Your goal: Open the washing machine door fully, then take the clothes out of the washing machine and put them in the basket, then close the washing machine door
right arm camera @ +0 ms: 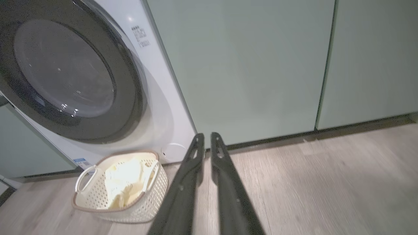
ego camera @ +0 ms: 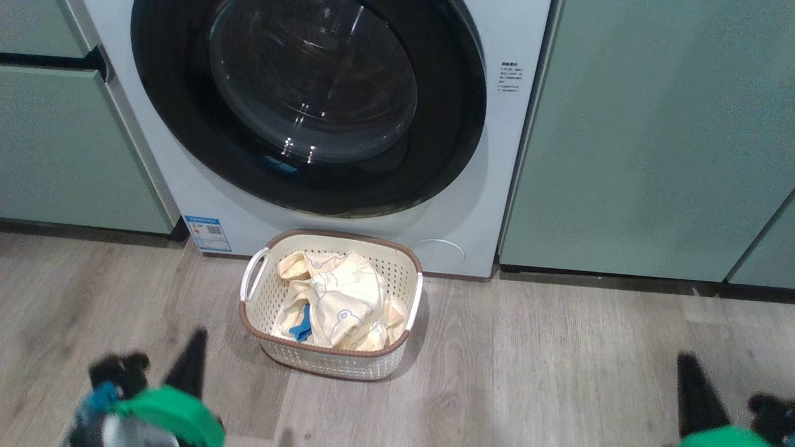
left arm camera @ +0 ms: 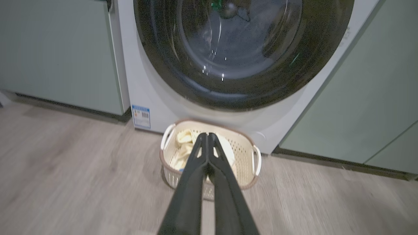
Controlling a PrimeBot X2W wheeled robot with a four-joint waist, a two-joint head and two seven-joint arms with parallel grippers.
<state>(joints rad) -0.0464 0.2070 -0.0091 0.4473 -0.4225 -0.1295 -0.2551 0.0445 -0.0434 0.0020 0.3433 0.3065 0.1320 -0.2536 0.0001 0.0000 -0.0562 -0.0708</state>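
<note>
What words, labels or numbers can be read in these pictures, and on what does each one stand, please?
Blue-and-white sticker, low on the washing machine front: too small to read.
Small dark print, upper right of that front: too blurred to read.
No text can be quoted.

Holding the clothes (ego camera: 338,298) inside the basket (ego camera: 329,365); standing it on the floor (ego camera: 559,360) just before the washing machine (ego camera: 490,186), between cabinets (ego camera: 652,136).

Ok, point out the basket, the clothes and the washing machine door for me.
the basket (ego camera: 329,363): head view, on its perforated front wall.
the clothes (ego camera: 348,298): head view, on the pale yellow cloth mid-pile.
the washing machine door (ego camera: 171,93): head view, on the left of its black rim.
</note>
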